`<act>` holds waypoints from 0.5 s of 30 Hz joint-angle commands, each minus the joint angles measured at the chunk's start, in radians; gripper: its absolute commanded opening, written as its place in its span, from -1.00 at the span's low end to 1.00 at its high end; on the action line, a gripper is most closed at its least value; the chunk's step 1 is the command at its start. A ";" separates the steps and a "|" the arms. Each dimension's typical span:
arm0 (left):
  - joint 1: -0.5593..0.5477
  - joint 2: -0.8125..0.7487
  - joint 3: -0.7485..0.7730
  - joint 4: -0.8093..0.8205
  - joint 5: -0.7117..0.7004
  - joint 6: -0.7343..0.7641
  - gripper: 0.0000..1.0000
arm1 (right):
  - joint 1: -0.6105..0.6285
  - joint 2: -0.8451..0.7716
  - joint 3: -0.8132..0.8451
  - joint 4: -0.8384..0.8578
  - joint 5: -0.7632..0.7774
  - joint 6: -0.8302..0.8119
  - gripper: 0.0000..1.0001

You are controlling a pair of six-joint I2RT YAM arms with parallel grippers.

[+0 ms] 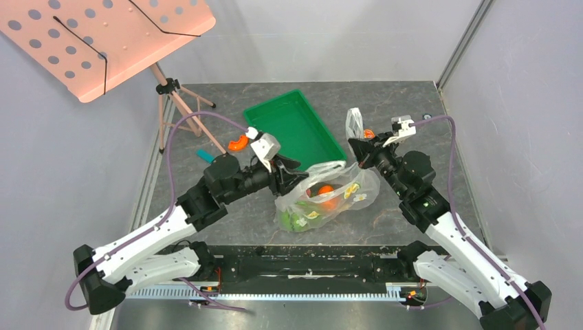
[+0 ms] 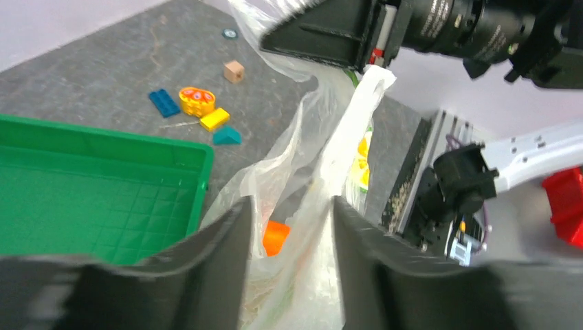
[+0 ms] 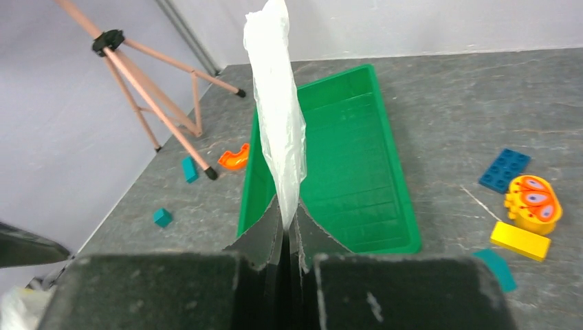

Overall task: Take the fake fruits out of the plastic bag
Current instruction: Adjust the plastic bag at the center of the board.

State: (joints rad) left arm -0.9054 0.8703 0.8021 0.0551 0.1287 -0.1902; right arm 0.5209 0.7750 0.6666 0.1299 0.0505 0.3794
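Pink perforated music stand [image 1: 103,41] on its tripod, far left of the green tray [image 1: 302,134], which serves as landmark on the grey table [image 1: 412,103]. A teal block [image 1: 204,155] and an orange curved piece [image 1: 238,143] lie just left of the tray, the curved piece close to its left wall. The left gripper [image 1: 299,172] sits at the tray's near left corner; its jaws stand apart, with a fold of the plastic bag [image 1: 344,199] running up between them, and contact with either jaw cannot be judged. The bag lies just in front of the tray's near edge, clear and crinkled, printed with yellow-and-white flowers. The fake fruits [image 1: 326,192] are inside it: a round orange near the middle and a green piece [image 1: 295,221] at the lower left end; others cannot be made out. The right gripper [image 3: 285,223] is off the tray's near right corner, jaws together and clamped on a loop handle of the bag, pulled upright. Coloured building blocks [image 3: 520,240] lie scattered right of the tray.
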 commanded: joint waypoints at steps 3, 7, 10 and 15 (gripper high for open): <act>-0.002 0.098 0.113 -0.107 0.179 0.058 0.36 | 0.002 0.016 0.047 0.066 -0.103 0.020 -1.00; -0.003 0.109 0.120 -0.113 0.258 0.071 0.57 | 0.001 0.020 0.045 0.059 -0.112 0.007 -1.00; -0.002 0.116 0.126 -0.129 0.322 0.093 0.63 | 0.002 0.024 0.047 0.057 -0.110 0.000 -1.00; -0.004 0.154 0.143 -0.166 0.309 0.122 0.65 | 0.001 0.026 0.052 0.056 -0.122 -0.004 -1.00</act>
State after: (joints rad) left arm -0.9058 0.9958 0.8906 -0.0853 0.3996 -0.1329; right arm 0.5209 0.8001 0.6712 0.1493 -0.0517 0.3904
